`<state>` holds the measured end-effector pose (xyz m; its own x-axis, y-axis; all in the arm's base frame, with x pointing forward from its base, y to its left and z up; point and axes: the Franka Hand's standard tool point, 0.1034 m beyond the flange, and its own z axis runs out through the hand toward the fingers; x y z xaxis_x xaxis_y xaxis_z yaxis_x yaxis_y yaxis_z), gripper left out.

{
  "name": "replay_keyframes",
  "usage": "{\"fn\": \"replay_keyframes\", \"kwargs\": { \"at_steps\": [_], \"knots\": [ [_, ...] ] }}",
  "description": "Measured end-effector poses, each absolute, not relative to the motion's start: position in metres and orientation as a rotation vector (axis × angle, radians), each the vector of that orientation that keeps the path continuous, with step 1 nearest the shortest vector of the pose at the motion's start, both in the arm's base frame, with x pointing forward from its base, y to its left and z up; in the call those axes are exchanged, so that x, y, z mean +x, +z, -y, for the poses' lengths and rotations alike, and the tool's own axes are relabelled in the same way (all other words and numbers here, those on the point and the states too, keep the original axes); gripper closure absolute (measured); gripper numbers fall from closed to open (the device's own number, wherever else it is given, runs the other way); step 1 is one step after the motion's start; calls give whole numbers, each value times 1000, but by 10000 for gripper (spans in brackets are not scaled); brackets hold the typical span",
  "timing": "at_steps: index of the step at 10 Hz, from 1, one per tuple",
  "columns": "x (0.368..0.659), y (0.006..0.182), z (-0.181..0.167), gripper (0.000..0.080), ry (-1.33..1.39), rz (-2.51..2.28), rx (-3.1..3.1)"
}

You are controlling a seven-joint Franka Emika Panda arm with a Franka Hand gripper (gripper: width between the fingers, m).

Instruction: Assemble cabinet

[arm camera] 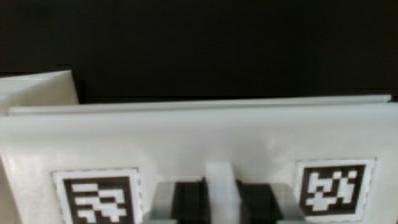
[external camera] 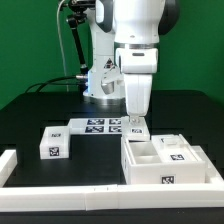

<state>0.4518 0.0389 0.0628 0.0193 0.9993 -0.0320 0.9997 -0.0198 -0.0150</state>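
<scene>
Exterior view showed the cabinet [external camera: 146,175] sitting on the dark table [external camera: 30,115], low and toward the exterior view's right, just behind the white rail [external camera: 60,191] along the near edge. Its hollow side faced up, so the inner compartments were open to the camera, and a tagged wall faced the viewer. Its long axis seemed to run across the view from left to right, though the angle made that hard to judge.

The gripper [external camera: 135,123] hung straight down from the arm over the cabinet's far corner on the exterior view's left, fingertips level with the rim and touching or just clear of it. The marker board [external camera: 98,125] lay just to the exterior view's left of the gripper, and a small tagged block [external camera: 52,144] sat further left, well apart from the cabinet.

In the wrist view a broad white cabinet [arm camera: 196,125] door with two tags filled the frame directly beneath the gripper [arm camera: 214,197]. The two dark fingers [arm camera: 185,200] stood close together with a thin white strip between them. The picture was too blurred to tell whether they pinched it or merely straddled it.
</scene>
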Motion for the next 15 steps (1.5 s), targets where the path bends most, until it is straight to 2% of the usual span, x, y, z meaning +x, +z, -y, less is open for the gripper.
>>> {"fn": "replay_keyframes", "kwargs": {
  "at_steps": [10, 15],
  "knots": [
    [457, 59, -35, 731, -60, -2221, 2215],
    [475, 60, -31, 731, -50, -2308, 2120]
  ]
}}
